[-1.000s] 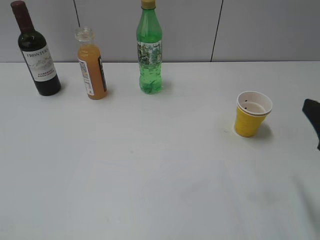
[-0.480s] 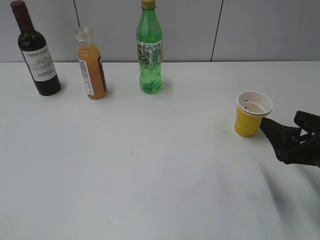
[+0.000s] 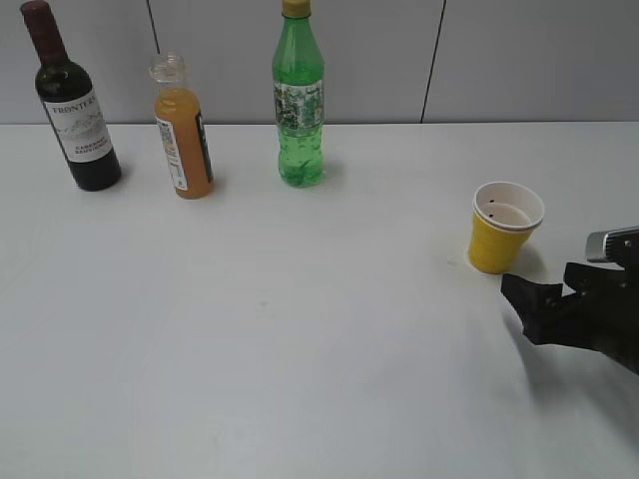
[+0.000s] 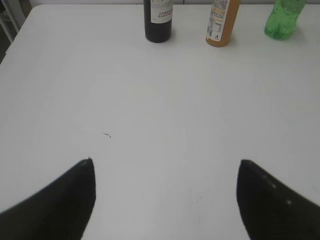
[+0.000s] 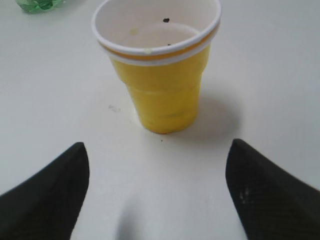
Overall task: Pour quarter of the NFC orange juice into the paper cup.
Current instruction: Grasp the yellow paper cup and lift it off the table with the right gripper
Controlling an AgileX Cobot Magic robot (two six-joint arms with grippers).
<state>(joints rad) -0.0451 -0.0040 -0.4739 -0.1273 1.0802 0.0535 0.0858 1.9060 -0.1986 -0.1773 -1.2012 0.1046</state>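
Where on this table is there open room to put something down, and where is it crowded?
The wide stretch in front of the wine bottle, the NFC orange juice and the green bottle is bare, across to the paper cup. It is crowded along that back row, and where the right gripper sits beside the cup.

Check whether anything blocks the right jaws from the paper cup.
Nothing visible does. The right gripper is open and faces the paper cup across bare table; the three bottles stand far off to the left.

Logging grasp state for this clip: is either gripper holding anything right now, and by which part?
Nothing is held. The right gripper is open, short of the paper cup; the left gripper is open over bare table.
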